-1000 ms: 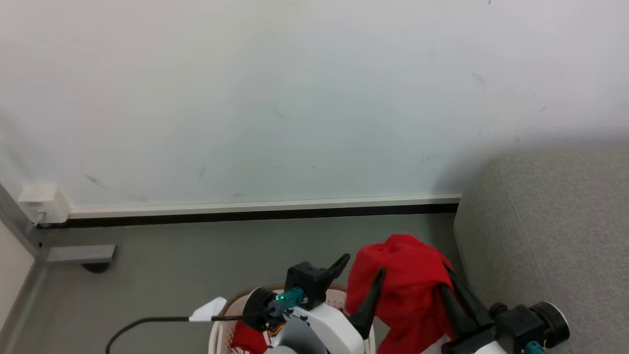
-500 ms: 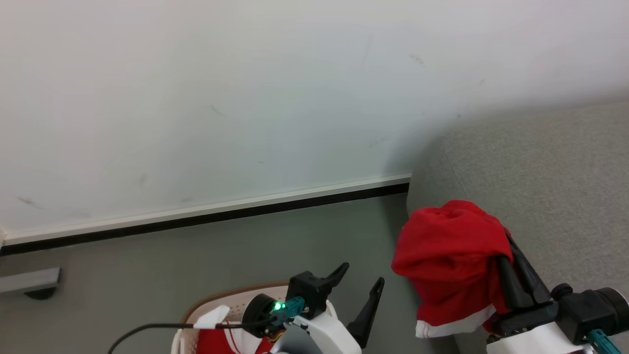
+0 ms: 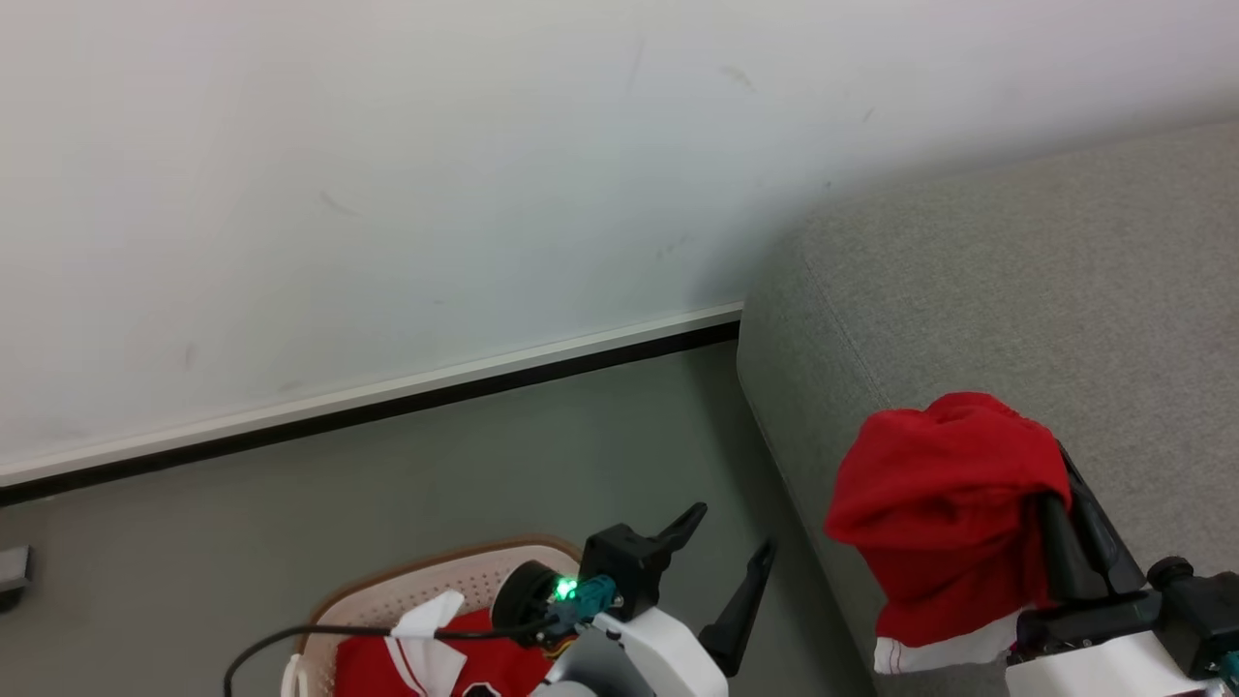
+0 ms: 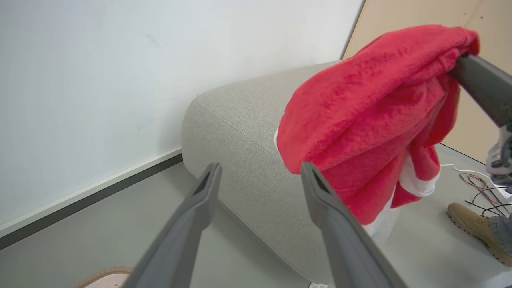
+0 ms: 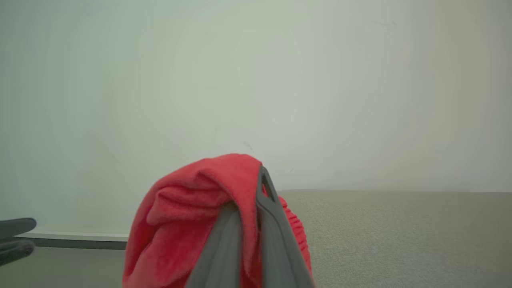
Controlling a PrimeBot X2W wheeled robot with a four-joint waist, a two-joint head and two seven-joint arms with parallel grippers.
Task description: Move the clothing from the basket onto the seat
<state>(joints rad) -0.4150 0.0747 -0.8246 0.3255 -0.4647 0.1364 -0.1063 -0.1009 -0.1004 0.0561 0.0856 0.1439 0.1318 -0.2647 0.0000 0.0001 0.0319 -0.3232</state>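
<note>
— Grey floor (image 3: 484, 455), white wall (image 3: 387, 145). Why held so high?
— To clear the seat's (image 3: 968, 290) arm edge, probably: red garment (image 3: 939, 503) pinched tight in right gripper (image 3: 1063, 513).
— And left gripper (image 3: 731, 530)?
— Splayed, empty, by the basket's (image 3: 426, 571) far rim; more clothing (image 3: 387, 670) inside.

Red garment (image 4: 360, 120): fleecy cloth, soft nap, fully matt. White band (image 3: 944, 651) along its edge looks smoother and flatter. Sofa (image 3: 968, 290): grey woven fabric, coarse grain, matt. Left claw (image 4: 260, 168), fingers (image 4: 340, 232): dark grey, smooth, dull, plastic by look. Arm shell (image 3: 658, 658): white glossy plastic. Basket (image 3: 465, 581): white perforated plastic, brown rim. Jersey (image 3: 373, 673) inside: sleeker, thinner cloth. Floor (image 3: 387, 465): smooth grey, matt. Wall (image 3: 387, 145): smooth white paint, faint scuffs. Boot (image 4: 472, 218): tan, suede-like.
</note>
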